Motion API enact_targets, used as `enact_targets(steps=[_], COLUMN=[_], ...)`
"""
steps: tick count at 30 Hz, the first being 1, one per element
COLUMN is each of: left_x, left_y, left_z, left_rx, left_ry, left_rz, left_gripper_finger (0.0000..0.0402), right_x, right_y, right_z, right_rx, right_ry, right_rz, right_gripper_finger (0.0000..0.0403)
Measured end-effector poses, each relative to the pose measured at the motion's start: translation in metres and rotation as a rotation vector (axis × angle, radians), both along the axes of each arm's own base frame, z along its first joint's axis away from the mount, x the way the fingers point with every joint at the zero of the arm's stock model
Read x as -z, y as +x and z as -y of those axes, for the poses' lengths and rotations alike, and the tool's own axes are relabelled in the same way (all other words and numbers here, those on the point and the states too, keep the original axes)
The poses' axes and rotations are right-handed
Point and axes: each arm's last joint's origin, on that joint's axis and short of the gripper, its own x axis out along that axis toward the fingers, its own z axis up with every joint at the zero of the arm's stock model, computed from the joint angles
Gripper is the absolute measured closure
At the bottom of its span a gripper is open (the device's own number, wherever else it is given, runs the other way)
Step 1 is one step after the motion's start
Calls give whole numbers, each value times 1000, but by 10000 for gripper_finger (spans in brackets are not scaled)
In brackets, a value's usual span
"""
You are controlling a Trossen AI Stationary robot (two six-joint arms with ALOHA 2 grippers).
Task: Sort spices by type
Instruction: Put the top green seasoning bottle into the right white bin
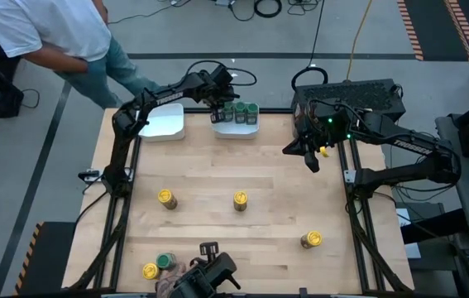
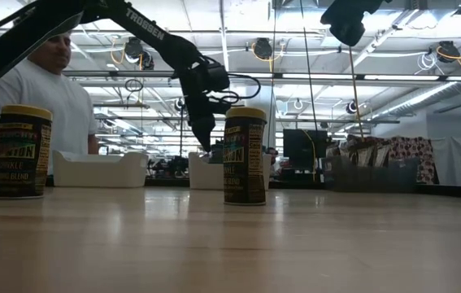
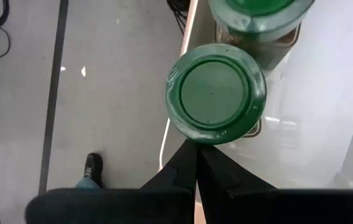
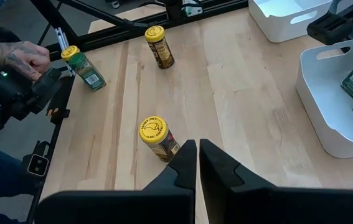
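In the white tray (image 1: 236, 128) at the far edge stand jars with green lids (image 1: 241, 111). My left gripper (image 1: 218, 105) is shut and slants down over this tray, its tips at the rim of one green lid (image 3: 215, 93). Another green lid (image 3: 257, 12) shows just beyond. Several yellow-lidded jars stand upright on the table (image 1: 165, 198) (image 1: 240, 199) (image 1: 311, 239) (image 1: 150, 271), with a green-lidded one (image 1: 166, 261) near the front. My right gripper (image 1: 310, 159) hangs shut and empty above the table's right side. My left gripper (image 3: 195, 149) has its shut fingertips at the near rim (image 3: 192, 138) of the green lid, slanting down from above. I cannot tell whether they touch the lid. The jar stands upright in the tray.
A second white tray (image 1: 164, 122) stands left of the first. A black case (image 1: 358, 98) sits at the far right. A person stands at the far left corner (image 1: 60, 37), and a hand (image 4: 20, 56) shows at the near edge beside a jar (image 4: 84, 67).
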Motion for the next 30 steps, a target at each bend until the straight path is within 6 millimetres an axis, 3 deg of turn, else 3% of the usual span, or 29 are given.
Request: enact_targets(steps=[7, 15, 30], left_x=[0, 28, 28], left_y=[2, 4, 12], left_z=[0, 2, 2], left_rx=[6, 28, 56], left_ry=[2, -109, -103], left_rz=[16, -52, 6], left_gripper_finger=[391, 391, 391], right_x=[0, 0, 0], right_y=[0, 0, 0], right_z=[0, 0, 0], right_rx=[2, 6, 2], right_ry=[3, 9, 5], right_rz=[0, -1, 0], right_gripper_finger=[403, 403, 403])
